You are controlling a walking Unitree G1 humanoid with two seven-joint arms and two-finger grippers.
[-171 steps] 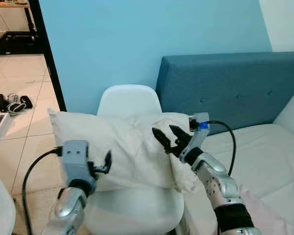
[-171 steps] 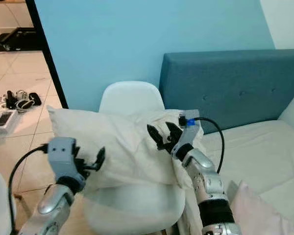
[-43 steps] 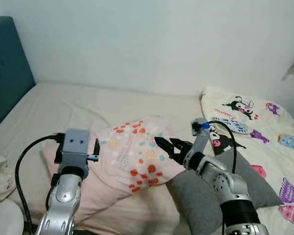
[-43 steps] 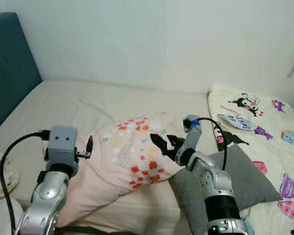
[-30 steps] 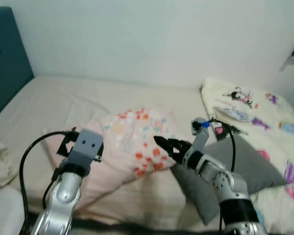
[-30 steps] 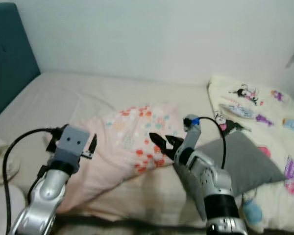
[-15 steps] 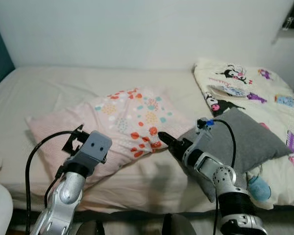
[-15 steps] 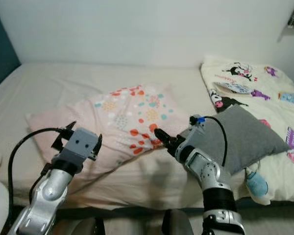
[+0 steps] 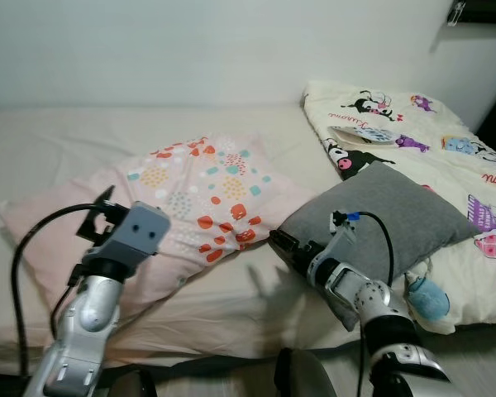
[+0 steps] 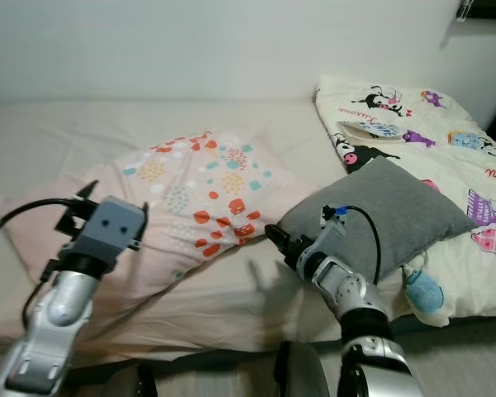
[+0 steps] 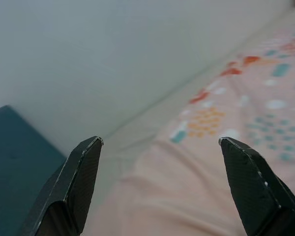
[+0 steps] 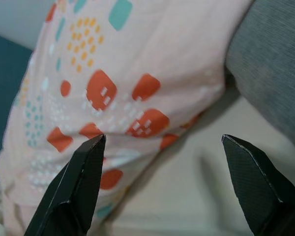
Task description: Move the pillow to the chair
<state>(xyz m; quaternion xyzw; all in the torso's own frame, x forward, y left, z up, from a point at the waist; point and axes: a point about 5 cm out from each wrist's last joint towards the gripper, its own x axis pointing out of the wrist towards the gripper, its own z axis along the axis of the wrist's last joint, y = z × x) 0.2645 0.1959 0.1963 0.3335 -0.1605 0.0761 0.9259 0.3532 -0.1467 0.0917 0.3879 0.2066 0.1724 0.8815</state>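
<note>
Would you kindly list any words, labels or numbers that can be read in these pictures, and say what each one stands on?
No text can be read with certainty.
Cartoon-print blanket: red cursive script beside the cartoon figures, too small and blurred to read.
Oval patch on that blanket: bluish marks, possibly lettering, unreadable.
Pink patterned pillow: coloured dots and patches, no lettering.
Grey cushion: plain, no label in view.

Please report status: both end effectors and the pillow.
Left end effector open, empty. Right end effector open, empty. Pink pillow lies on bed, ungrasped. Grey cushion beside it.
</note>
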